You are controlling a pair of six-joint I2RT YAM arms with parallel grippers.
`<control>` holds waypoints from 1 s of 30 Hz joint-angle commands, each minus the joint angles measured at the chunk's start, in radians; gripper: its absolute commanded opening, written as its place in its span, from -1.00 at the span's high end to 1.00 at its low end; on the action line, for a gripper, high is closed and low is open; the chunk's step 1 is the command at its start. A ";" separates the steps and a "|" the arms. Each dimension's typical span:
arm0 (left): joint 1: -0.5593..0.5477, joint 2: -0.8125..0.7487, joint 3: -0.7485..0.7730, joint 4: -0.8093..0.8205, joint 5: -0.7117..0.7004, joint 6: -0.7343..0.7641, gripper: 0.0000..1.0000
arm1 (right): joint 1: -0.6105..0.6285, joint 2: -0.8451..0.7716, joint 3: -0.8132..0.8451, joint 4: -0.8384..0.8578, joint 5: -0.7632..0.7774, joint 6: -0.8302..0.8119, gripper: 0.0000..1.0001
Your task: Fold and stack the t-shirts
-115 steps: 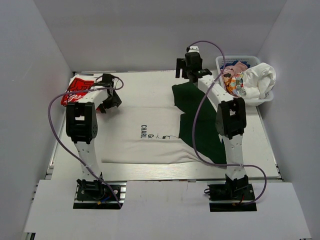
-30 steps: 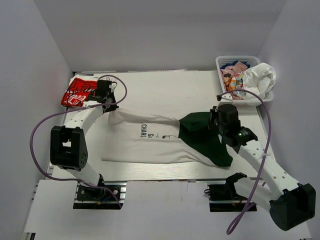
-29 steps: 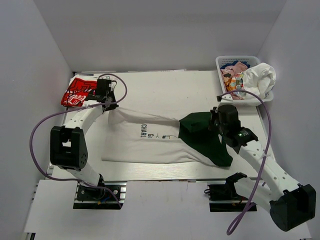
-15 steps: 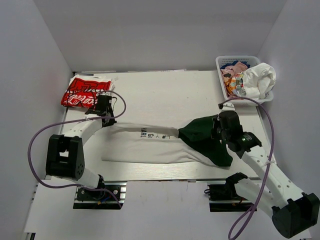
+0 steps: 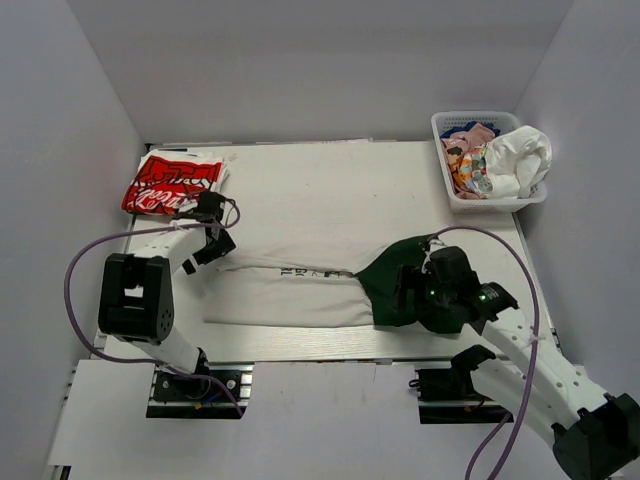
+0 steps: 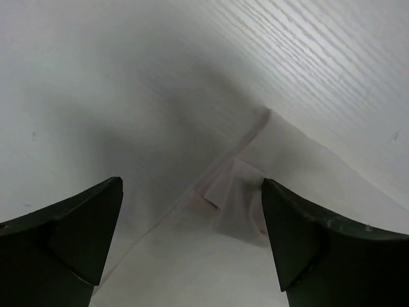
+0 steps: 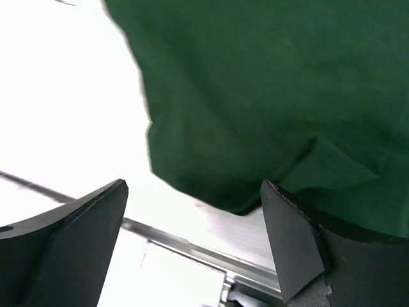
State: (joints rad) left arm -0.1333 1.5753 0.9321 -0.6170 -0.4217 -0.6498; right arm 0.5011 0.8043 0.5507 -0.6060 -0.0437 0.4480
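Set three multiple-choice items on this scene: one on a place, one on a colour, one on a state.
1. Where does the basket stand?
A. far right corner
B. near left corner
C. table centre

2. What colour is the t-shirt under the right hand?
A. pink
B. dark green
C. blue

3. How is the left hand?
A. shut on cloth
B. shut, empty
C. open

Key: 1 A, it sits at the far right edge; 2 B, green cloth fills the right wrist view; 3 C, its jaws stand wide apart.

I see a lab test cell: plain white walls box in my worktop and bolted-down robot arms.
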 commanded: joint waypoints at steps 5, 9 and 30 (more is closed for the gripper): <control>0.000 -0.087 0.197 -0.090 0.039 -0.114 -1.00 | 0.002 -0.102 0.107 0.083 0.097 -0.015 -0.80; -0.009 -0.191 0.160 0.006 0.199 -0.053 -1.00 | 0.001 -0.025 0.117 0.147 0.195 0.038 -0.80; -0.141 0.011 -0.182 0.008 0.314 -0.089 -1.00 | -0.048 0.812 0.269 0.267 0.229 0.230 -0.80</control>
State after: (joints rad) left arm -0.2497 1.5677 0.8505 -0.4191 -0.0940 -0.6949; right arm 0.4747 1.4506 0.7395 -0.3862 0.2001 0.6739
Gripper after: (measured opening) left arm 0.996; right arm 0.900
